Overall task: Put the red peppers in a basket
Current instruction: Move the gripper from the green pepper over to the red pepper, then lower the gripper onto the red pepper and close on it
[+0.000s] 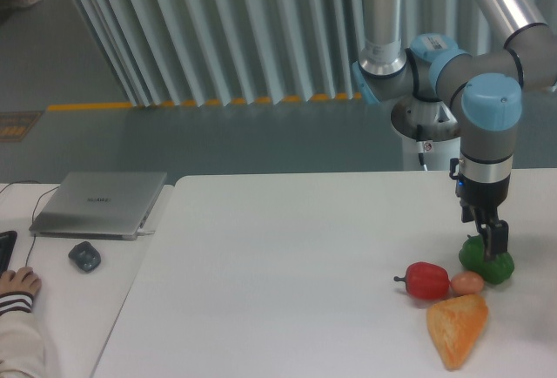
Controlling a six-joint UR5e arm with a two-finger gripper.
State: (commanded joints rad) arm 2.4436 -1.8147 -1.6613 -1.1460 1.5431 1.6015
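Desk [287, 256], white, front to back:
1 orange wedge [458, 329], nearest, at the right front.
1 red pepper [425, 280], just behind the wedge, stem pointing left, lying on the desk.
1 orange-brown ball [467, 283], touching the pepper's right side.
1 green pepper [487, 262], behind the ball.
1 pincer [494, 240], pointing down at the green pepper; open.
Side surface, left: 1 human hand [17, 284], 1 dark mouse [84, 256], 1 closed laptop [100, 203].
No basket visible.
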